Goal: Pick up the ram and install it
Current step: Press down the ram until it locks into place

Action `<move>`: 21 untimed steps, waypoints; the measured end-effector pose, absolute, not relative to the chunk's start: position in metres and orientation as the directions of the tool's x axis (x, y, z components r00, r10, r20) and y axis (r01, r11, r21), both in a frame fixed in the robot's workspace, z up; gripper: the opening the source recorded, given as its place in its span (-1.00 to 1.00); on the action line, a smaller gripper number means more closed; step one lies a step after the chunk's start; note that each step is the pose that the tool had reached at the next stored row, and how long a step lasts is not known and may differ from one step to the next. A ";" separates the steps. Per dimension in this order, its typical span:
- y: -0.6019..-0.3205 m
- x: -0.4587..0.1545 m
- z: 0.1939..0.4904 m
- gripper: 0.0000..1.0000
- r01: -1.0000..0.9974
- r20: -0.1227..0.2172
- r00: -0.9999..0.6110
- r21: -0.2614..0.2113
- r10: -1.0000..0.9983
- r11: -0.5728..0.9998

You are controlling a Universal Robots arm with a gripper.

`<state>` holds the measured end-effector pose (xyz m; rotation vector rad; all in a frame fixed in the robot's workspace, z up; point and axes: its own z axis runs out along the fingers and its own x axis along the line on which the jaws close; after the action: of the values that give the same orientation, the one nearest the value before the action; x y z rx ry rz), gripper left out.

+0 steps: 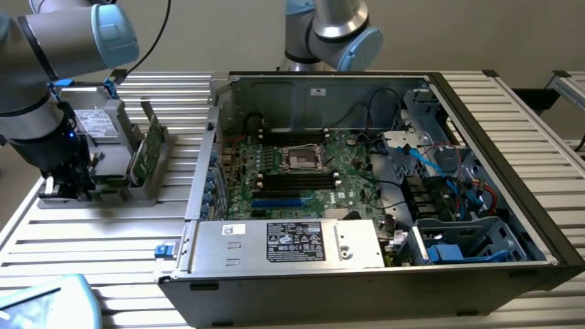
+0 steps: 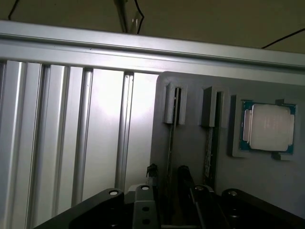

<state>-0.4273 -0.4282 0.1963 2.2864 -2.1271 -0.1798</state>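
Exterior view: gripper (image 1: 68,190) part open, empty (at the grey holder (image 1: 114,193)); ribbed metal table (image 1: 92,233), beige wall (image 1: 210,34).

1. Plain beige wall (image 1: 210,34) runs behind the bench, evenly and dimly lit.
2. The work surface is a table (image 1: 92,240) of ribbed aluminium slats, silver-grey.
3. In the wrist view, the slats (image 2: 71,133) carry a soft white glare, brightest mid-panel.
4. A separate aluminium frame piece (image 1: 568,86) sits at the exterior view's right edge.

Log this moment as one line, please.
gripper: open, at holder | ram: upright in holder, not yet picked | install: not done
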 end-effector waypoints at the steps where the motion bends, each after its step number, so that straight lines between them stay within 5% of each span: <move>1: -0.428 -0.427 0.196 -0.37 -0.993 -0.075 0.069 0.088 -0.995 -0.075; 4: -0.428 -0.427 0.196 -0.37 -0.993 -0.075 0.068 0.088 -0.995 -0.075; 9: -0.428 -0.427 0.196 -0.73 -0.993 -0.075 0.069 0.088 -0.995 -0.075; 21: -0.428 -0.427 0.196 -0.73 -0.993 -0.075 0.069 0.088 -0.995 -0.075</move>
<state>-0.4270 -0.4282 0.1963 2.2864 -2.1272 -0.1798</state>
